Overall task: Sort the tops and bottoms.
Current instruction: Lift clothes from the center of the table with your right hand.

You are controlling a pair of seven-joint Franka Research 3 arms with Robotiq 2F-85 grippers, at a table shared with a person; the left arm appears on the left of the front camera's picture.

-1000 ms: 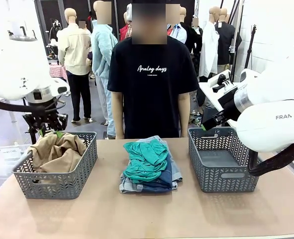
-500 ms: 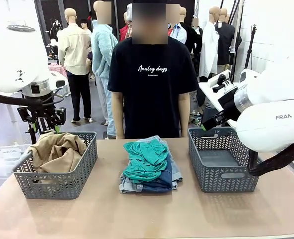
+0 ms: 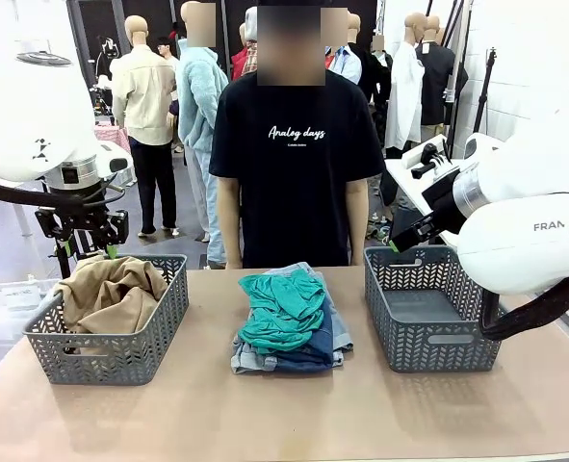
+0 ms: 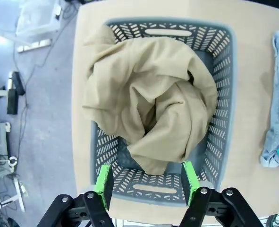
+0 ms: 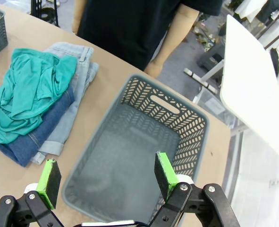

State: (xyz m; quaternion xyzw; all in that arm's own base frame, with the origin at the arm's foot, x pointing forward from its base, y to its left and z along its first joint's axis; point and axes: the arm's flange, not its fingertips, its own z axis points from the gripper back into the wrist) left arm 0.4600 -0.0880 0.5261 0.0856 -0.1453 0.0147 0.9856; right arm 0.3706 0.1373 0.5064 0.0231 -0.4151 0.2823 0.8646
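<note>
A tan-beige top lies crumpled in the grey left basket. My left gripper hangs open just above the basket. In the left wrist view the tan top fills the basket below the left gripper, with nothing between its green pads. A teal-green top sits on a stack of denim bottoms at the table's middle. The right gripper stands open over the empty right basket, with the teal top and bottoms beside it.
A person in a black T-shirt stands at the far side, arms down. The right basket is empty. A white side table stands beyond the table's right end. Bare tabletop lies in front of the baskets.
My left gripper has let go of the tan top, opened wider and risen a little above the left basket. The right arm and the pile have not moved.
</note>
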